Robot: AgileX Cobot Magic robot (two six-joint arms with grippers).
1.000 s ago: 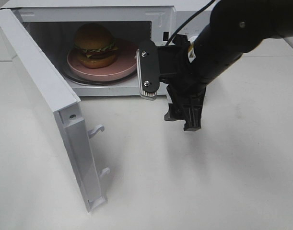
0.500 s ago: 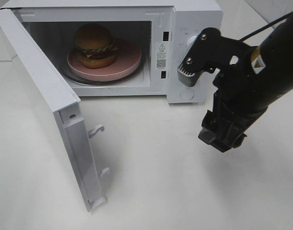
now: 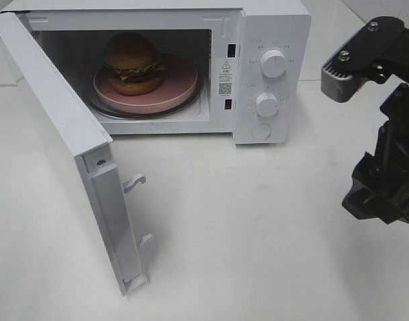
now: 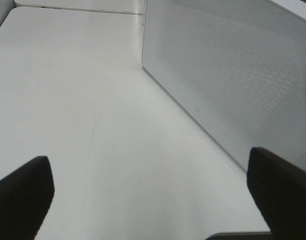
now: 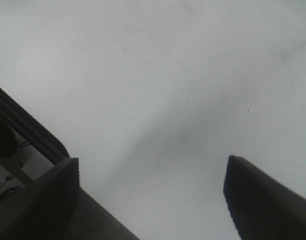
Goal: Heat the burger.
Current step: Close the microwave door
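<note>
White worktop (image 3: pixel 258 227) carries an open microwave (image 3: pixel 271 27); burger (image 3: pixel 130 60) on pink plate (image 3: pixel 181 83) inside. Front-frame warning label (image 3: pixel 225 77): text illegible. Spread wide and empty: left fingers (image 4: pixel 22 195), right fingers (image 5: pixel 258 200).

White box-shaped microwave oven (image 3: pixel 271 27) at the rear of the pale flat desk (image 3: pixel 258 241). In its cavity, a round pink plate (image 3: pixel 179 90) carries the round golden-bun burger (image 3: pixel 131 63), left of the plate's centre. White hinged door (image 3: pixel 63 147) stands swung forward at left. Two round white dials (image 3: pixel 274 63), one above the other, right of the cavity.
</note>
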